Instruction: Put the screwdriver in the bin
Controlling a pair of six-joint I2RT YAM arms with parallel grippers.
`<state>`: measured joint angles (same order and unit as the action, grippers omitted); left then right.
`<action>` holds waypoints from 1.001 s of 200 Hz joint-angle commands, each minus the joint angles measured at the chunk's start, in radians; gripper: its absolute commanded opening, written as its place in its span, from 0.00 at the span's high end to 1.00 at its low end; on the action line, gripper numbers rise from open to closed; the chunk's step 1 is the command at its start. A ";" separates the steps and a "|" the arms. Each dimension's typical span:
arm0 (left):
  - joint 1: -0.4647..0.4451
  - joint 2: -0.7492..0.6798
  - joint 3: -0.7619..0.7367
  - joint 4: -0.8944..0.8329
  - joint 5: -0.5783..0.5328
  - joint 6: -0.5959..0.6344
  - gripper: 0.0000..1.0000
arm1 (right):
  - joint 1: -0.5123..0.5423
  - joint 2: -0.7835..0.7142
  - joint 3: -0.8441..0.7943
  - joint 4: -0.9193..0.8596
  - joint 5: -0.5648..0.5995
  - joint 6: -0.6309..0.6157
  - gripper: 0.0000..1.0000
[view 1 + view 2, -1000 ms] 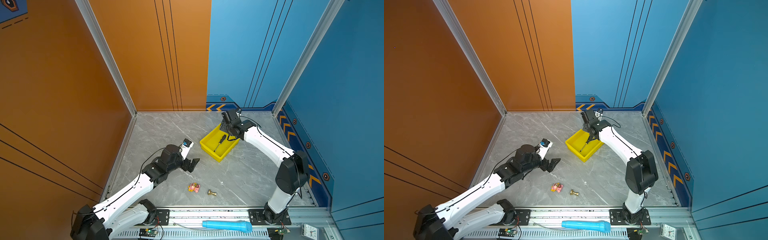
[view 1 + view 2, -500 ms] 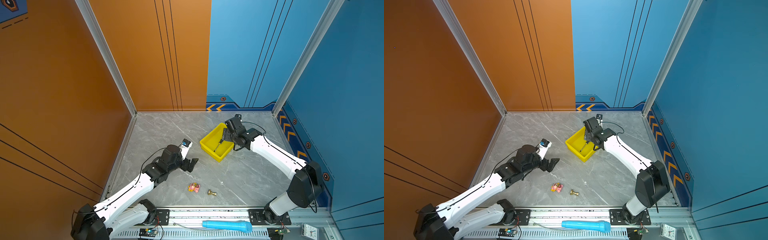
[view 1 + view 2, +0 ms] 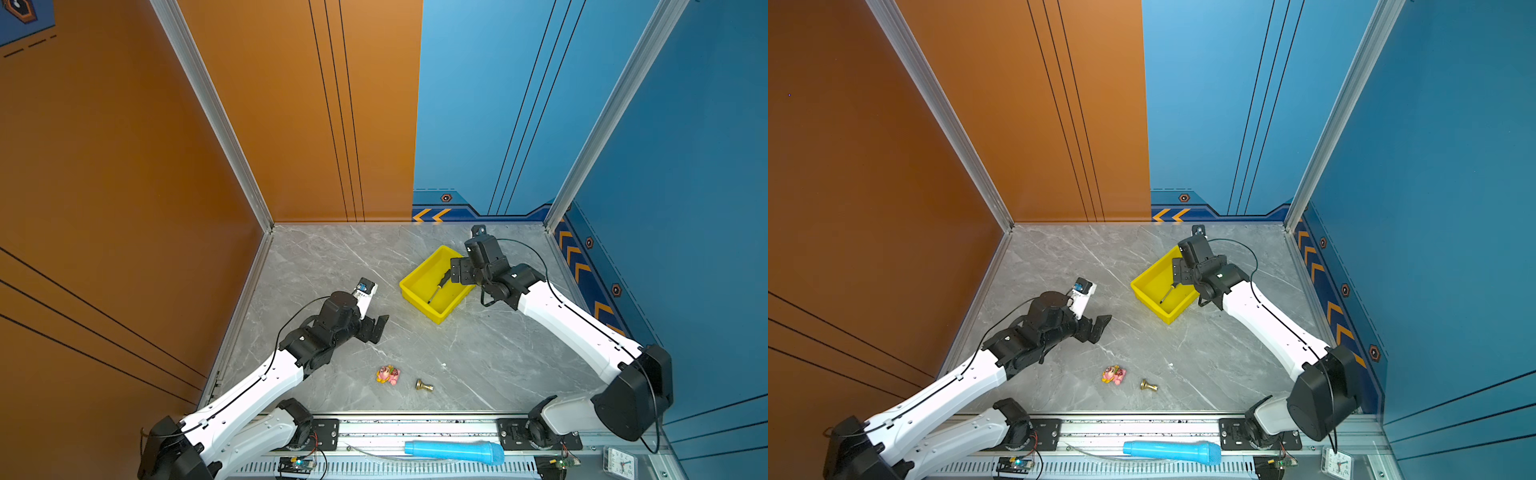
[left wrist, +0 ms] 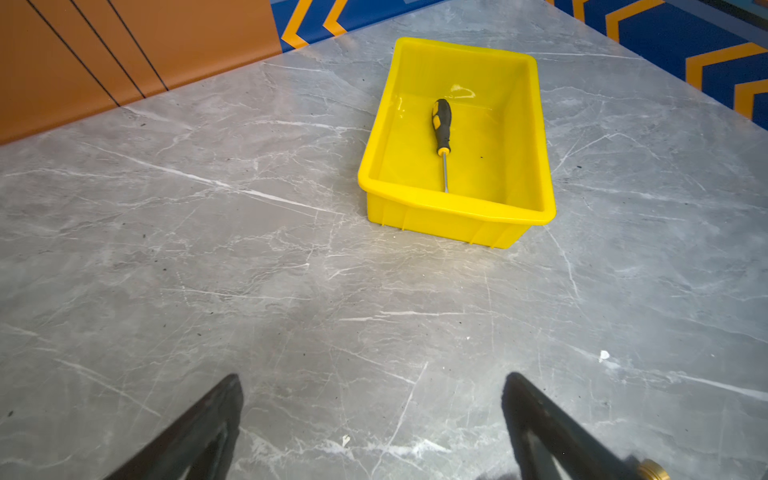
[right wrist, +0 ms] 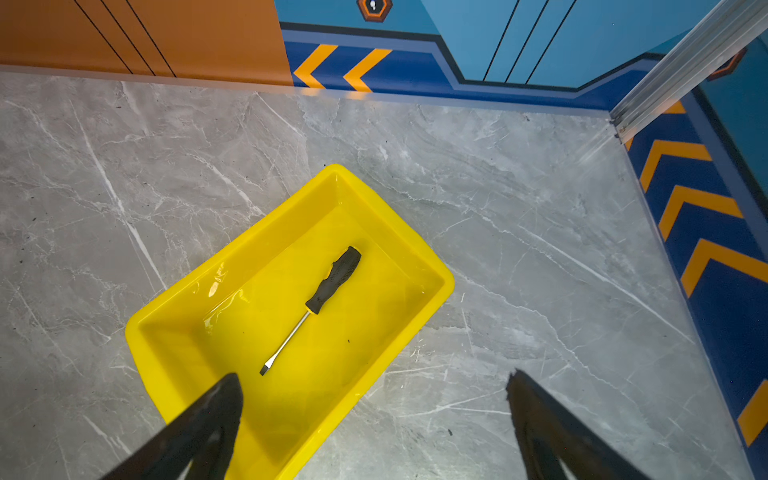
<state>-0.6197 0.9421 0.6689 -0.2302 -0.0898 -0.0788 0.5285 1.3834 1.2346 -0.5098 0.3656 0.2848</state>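
Note:
The screwdriver (image 5: 328, 291), black-handled with a thin silver shaft, lies flat on the floor of the yellow bin (image 5: 174, 332), free of both grippers. Both top views show the screwdriver (image 3: 438, 286) (image 3: 1168, 293) inside the bin (image 3: 424, 270) (image 3: 1150, 278). My right gripper (image 3: 460, 274) (image 3: 1179, 270) (image 5: 374, 374) hovers over the bin's right rim, open wide and empty. My left gripper (image 3: 376, 326) (image 3: 1098, 326) (image 4: 372, 376) stands open over bare floor to the left of the bin. From there the bin (image 4: 449, 205) and the screwdriver (image 4: 442, 137) show ahead.
A pink toy (image 3: 387, 375) and a small brass knob (image 3: 424, 385) lie on the marble floor near the front. A blue cylinder (image 3: 455, 452) rests on the front rail. Walls close in the back and both sides.
My right gripper has opened wider and drawn back from above the bin's far end to its right rim, the arm swinging outward. The screwdriver stays in the bin. The left arm has moved back slightly.

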 commanded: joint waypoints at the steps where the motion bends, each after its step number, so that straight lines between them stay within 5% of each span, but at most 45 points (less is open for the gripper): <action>1: 0.019 -0.042 0.020 -0.076 -0.124 0.012 0.02 | -0.017 -0.118 -0.089 0.045 0.027 -0.091 0.00; 85: 0.165 -0.283 -0.074 -0.248 -0.589 -0.114 0.02 | -0.263 -0.519 -0.404 0.088 -0.022 -0.085 0.00; 122: 0.265 -0.403 -0.160 -0.250 -0.570 -0.099 0.02 | -0.387 -0.583 -0.534 0.125 0.054 -0.067 0.00; 144: 0.301 -0.469 -0.215 -0.216 -0.559 -0.086 0.02 | -0.457 -0.671 -0.662 0.213 -0.032 -0.094 0.00; 176: 0.355 -0.501 -0.256 -0.187 -0.574 -0.059 0.02 | -0.445 -0.848 -0.830 0.318 -0.105 -0.269 0.00; 200: 0.398 -0.493 -0.289 -0.141 -0.497 -0.002 0.02 | -0.423 -0.821 -0.870 0.353 -0.107 -0.310 0.00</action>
<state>-0.2550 0.4469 0.4152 -0.4217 -0.6273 -0.1394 0.0864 0.5461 0.4004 -0.2653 0.2951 0.0727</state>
